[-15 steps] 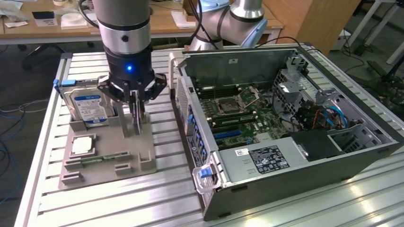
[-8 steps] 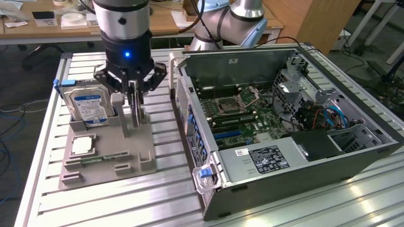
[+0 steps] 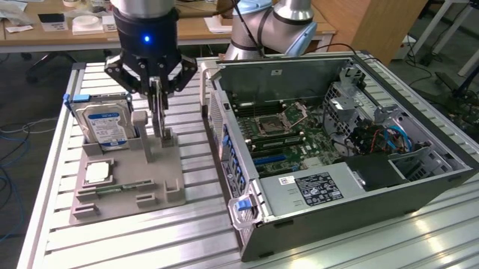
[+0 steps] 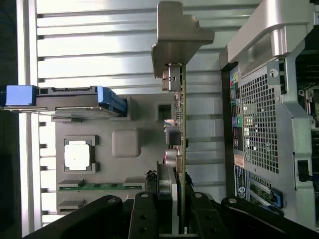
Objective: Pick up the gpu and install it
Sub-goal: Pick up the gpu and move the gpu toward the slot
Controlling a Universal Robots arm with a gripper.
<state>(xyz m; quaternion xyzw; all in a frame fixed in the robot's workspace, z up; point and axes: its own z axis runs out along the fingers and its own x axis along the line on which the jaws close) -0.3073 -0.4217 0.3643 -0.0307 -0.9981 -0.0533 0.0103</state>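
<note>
Black fingers (image 4: 164, 191) of the pincer (image 4: 179, 193) sit closest to the wrist camera, pressed together on either side of the gpu (image 4: 182, 124), which shows edge-on as a very slim greenish line. Its silvery metal end bracket (image 4: 179, 35) juts out at the far end of the card, over the ribbed metal table (image 4: 99, 45).

In the exterior view the pincer (image 3: 156, 98) hangs straight down from the arm (image 3: 146, 28), clamped on the top edge of the gpu (image 3: 159, 120). The card stands upright, with its lower end down at the grey holder (image 3: 161, 168) (I cannot tell whether it is seated in its slot or just clear of it).

That holder lies flat on the table (image 3: 112, 241), on the exterior view's left. A hard drive (image 3: 105, 126) with a blue and white label stands on edge at the holder's far left corner. Nearer lies a square processor chip (image 3: 97, 172), and just beyond that, nearer again, a narrow green memory stick (image 3: 112, 190).

On the exterior view's right sits an open computer case (image 3: 314, 235), lying on its side just beside the holder. Inside it the motherboard (image 3: 288, 134) faces up, and the power supply (image 3: 314, 188) with its label fills the near end.
</note>
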